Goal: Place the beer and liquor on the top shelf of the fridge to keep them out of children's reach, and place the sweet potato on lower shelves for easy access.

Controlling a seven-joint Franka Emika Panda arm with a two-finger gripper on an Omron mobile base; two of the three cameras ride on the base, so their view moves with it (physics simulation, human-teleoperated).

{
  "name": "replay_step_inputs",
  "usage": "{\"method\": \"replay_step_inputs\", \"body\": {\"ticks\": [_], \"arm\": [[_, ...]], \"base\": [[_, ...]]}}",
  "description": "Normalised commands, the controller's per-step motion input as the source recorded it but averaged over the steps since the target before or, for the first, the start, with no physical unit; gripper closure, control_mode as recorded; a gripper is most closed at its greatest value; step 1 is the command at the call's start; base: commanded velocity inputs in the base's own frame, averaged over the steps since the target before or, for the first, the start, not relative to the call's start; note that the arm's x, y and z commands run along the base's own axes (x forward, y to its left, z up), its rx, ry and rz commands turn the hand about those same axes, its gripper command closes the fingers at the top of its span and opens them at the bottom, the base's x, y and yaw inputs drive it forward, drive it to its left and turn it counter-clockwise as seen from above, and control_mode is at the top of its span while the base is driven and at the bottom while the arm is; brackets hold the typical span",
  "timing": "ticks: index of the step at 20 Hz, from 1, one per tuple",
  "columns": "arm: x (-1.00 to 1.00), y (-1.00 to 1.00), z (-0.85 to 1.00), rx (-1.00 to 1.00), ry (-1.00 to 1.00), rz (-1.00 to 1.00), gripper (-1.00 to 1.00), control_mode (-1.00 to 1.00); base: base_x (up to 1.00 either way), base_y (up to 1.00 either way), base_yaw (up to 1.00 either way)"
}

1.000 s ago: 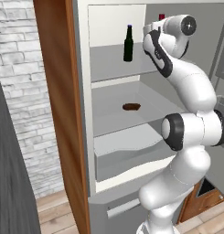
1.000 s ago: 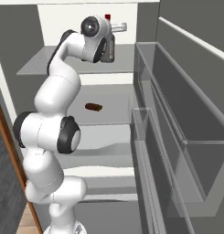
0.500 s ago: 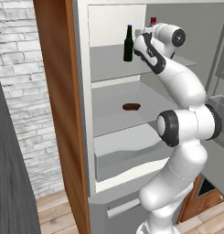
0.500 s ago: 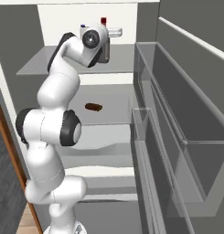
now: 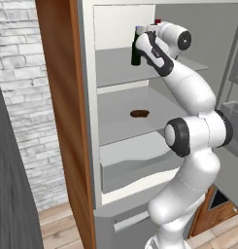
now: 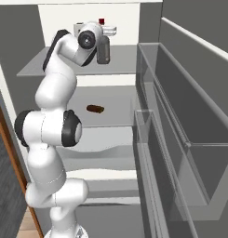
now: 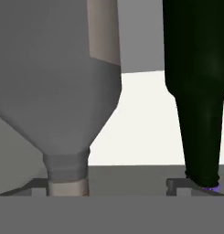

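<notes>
Grey shelves line the open fridge (image 5: 89,121), which stands beside a wood-brown side panel (image 5: 62,107) and, beyond that at 9 o'clock in the left base view, a white brick wall (image 5: 21,97). We see the arm reaching up to the top shelf (image 5: 115,65), its gripper (image 5: 145,35) level with two bottles. One beer (image 5: 135,48) stands upright on that shelf, at about 8 o'clock of the gripper and just beside it. One liquor (image 7: 58,77) fills the hand view at 10 o'clock, the beer at 2 o'clock, both appearing neck-down because the camera is rolled; the liquor's red cap (image 6: 102,21) peeks above the wrist in the right base view. The jaws are parted, not closed on the liquor. One sweet potato (image 5: 139,114) lies on the shelf below, well apart from the gripper. Clear door bins (image 6: 180,139) hang at 3 o'clock in the right base view.
</notes>
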Motion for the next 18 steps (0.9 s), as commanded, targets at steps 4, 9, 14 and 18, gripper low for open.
{"method": "replay_step_inputs", "body": {"ticks": [4, 9, 14, 18], "arm": [[-0.08, -0.24, -0.01, 0.00, -0.02, 0.10, -1.00, -1.00], [-0.51, -0.28, -0.27, -0.05, 0.03, 0.07, -1.00, -1.00], [-0.72, -0.39, -0.37, -0.06, 0.02, 0.03, -1.00, -1.00], [-0.95, -0.34, -0.38, -0.06, 0.02, 0.01, -1.00, -1.00]], "base": [[0.00, 0.00, 0.00], [0.00, 0.00, 0.00], [0.00, 0.00, 0.00], [0.00, 0.00, 0.00]]}}
